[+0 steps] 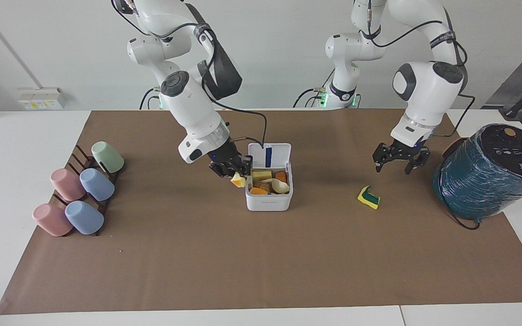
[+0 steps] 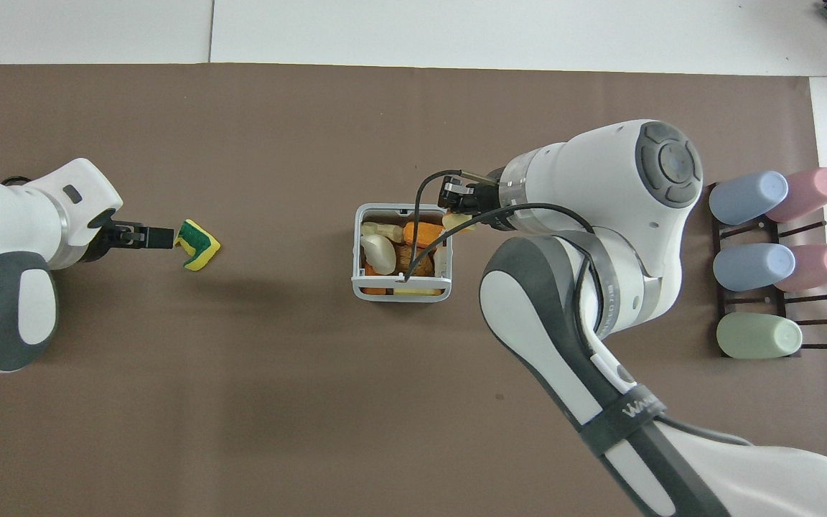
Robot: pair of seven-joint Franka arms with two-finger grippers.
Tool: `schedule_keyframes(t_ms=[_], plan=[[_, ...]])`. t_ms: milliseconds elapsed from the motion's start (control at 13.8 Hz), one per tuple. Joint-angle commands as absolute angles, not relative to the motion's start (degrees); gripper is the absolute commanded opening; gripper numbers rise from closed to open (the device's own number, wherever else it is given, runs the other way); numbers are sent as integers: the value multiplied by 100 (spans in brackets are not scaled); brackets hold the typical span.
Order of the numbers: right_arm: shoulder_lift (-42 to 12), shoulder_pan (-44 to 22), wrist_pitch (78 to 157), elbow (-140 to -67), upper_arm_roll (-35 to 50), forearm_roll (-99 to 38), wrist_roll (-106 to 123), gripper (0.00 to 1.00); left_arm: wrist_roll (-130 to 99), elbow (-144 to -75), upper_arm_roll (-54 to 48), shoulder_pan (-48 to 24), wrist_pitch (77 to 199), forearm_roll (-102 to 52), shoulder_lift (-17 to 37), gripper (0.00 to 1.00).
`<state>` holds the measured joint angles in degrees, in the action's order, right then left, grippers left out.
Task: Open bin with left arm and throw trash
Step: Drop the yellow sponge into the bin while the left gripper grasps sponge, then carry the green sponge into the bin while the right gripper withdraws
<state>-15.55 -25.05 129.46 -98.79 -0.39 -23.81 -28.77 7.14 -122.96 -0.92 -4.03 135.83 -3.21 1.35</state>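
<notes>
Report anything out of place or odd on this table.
One scrap lies loose: the yellow-and-green sponge bit sits on the brown mat toward the left arm's end, outside the open bin. The left gripper hangs open above it. The right gripper holds a yellow chunk at the bin's edge.

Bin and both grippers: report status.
Right gripper shut on yellow chunk, at the open bin rim. Left gripper open, over the mat by the sponge bit, not touching. Nothing in the way.

bin (image 1: 268,199): glossy white plastic | table cover (image 1: 261,262): matt brown paper | cups (image 1: 84,216): matt pastel plastic
</notes>
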Motion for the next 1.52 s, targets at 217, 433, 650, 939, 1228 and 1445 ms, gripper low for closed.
schedule_keyframes(t_ms=[217,433,650,939,1228,1445], plan=[[-1564,-2830,13131,-10177,-35,-2628,-3375,77,668,-12841,-264,-395,14387,-255,473,100],[-1556,-2900,13254,-10222,-35,-2628,-3384,100,668,-13156,-290,-509,14992,-255,676,100],[-1591,-2883,13342,-10169,-44,-2628,-3366,100,633,-13298,-290,-527,15494,-255,791,93],[-1608,-2900,13359,-10064,-35,-2637,-3375,100,439,-13245,-290,-492,15495,-255,826,0],[-1635,-2909,13465,-9871,-44,-2541,-3375,100,466,-13105,-299,-466,15416,-255,748,0],[-1442,-2743,13369,-9844,-158,-1727,-3305,100,431,-12904,-509,-448,15320,-255,581,0]])
